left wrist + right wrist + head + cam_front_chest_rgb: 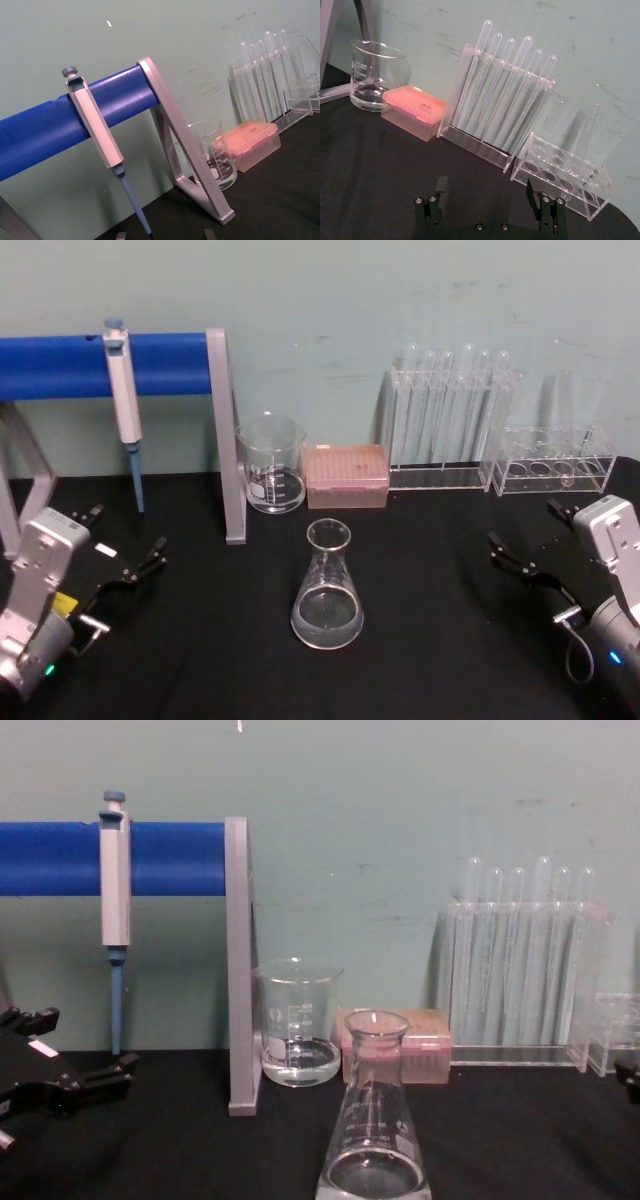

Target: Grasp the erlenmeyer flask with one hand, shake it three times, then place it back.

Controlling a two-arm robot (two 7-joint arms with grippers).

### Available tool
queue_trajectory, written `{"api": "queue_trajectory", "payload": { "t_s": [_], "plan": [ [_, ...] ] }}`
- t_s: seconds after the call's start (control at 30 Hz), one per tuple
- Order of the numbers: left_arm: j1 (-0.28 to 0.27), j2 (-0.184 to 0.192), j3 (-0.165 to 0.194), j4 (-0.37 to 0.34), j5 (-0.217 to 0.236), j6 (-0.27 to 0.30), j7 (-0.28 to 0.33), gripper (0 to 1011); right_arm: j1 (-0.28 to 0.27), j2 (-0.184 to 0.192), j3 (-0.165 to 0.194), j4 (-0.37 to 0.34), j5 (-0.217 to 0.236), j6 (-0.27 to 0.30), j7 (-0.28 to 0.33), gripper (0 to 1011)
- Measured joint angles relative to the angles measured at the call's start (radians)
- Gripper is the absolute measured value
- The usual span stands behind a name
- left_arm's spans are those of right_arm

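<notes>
The erlenmeyer flask (327, 590) stands upright on the black table (440, 660), and nothing touches it. The left gripper (128, 527) sits well to the left of the flask, and its 2 fingers are spread apart with nothing between them. The right gripper (522, 523) sits well to the right of the flask, and its 2 fingers are spread wide too, holding nothing. Behind the flask and a little to its left is a glass beaker (271, 465). Right behind the flask is a pink box (345, 476). Behind the flask and off to its right is a clear rack (445, 430) of long tubes, and 1 smaller rack (555, 465) is farther to the right. Far behind the flask on its left, a pipette (124, 400) hangs from a blue bar (60, 365).
</notes>
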Motion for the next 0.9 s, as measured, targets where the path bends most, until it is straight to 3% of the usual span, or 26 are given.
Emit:
{"api": "queue_trajectory", "payload": {
  "t_s": [0.9],
  "plan": [
    [0.0,0.0,0.0,0.0,0.0,0.0,0.0,1001,0.0,0.0,0.0,0.0,0.0,0.0,0.0,1000]
  ]
}}
